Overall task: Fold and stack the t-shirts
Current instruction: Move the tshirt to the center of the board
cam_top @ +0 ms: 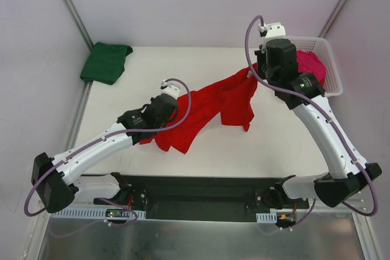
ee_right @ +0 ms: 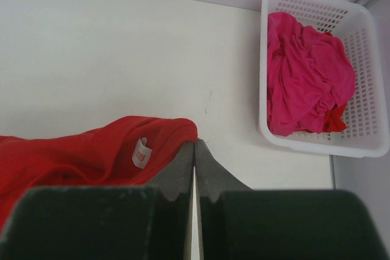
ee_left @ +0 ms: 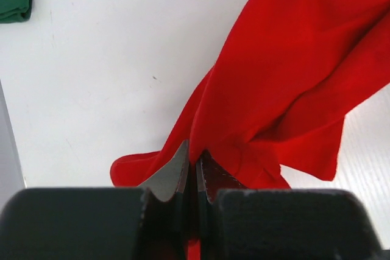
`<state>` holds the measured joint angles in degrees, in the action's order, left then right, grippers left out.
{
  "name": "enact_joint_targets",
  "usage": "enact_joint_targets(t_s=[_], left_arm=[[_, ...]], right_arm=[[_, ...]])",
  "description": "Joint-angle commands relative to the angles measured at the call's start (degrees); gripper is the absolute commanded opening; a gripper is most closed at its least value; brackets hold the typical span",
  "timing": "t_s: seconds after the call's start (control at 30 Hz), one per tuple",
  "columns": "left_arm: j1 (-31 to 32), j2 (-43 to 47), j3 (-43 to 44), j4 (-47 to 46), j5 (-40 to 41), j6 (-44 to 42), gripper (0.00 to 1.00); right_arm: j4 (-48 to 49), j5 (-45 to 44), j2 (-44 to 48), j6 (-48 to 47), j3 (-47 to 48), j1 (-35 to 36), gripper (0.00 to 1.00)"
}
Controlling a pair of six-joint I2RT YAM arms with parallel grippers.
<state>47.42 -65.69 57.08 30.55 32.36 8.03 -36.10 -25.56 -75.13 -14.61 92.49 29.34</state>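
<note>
Red t-shirt (cam_top: 213, 108) is held stretched in a loose diagonal band above the middle of the counter (cam_top: 292, 132), running from lower left to upper right in the top view, bunched and creased rather than flat. Left fingers (ee_left: 180, 172) are pressed together on its lower-left end; in the left wrist view red cloth shows in the slit between them, and the rest of the shirt fans away toward the upper right of that frame. Right fingers (ee_right: 183, 168) are closed tip to tip on the opposite end. In the right wrist view a red hem edge sits right at their tips and drapes to the left, with a small white label (ee_right: 141, 152) on the cloth just beside the left finger. In the top view this end rises up to the right fingers, while a flap hangs down below it above the counter. Green t-shirt (cam_top: 105, 62) lies folded in the upper left of the top view, well apart from both pairs of fingers. Pink t-shirt (ee_right: 304, 71) is crumpled inside the white lattice basket (ee_right: 317, 144) at the upper right, near the right fingers but not touching them.
</note>
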Motion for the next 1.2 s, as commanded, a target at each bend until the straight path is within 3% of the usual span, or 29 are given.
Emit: enact_joint_targets(t_s=[0.0, 0.5, 0.93, 1.17], left_arm=[[-1.6, -2.6, 1.4, -0.6, 3.0, -1.9, 0.0], [-4.1, -8.7, 2.3, -3.8, 3.3, -2.2, 0.0], [-11.7, -6.2, 11.5, -5.5, 3.2, -9.2, 0.0], [-16.6, -6.5, 15.1, -8.1, 1.5, -11.0, 0.0]], right_arm=[[6.1, -6.8, -1.9, -1.1, 0.9, -1.0, 0.02], [10.4, -8.3, -6.9, -1.7, 0.1, -2.7, 0.02], [24.6, -4.7, -4.5, -4.5, 1.9, -2.8, 0.02], [31.5, -1.4, -8.4, -5.5, 5.8, -3.6, 0.02]])
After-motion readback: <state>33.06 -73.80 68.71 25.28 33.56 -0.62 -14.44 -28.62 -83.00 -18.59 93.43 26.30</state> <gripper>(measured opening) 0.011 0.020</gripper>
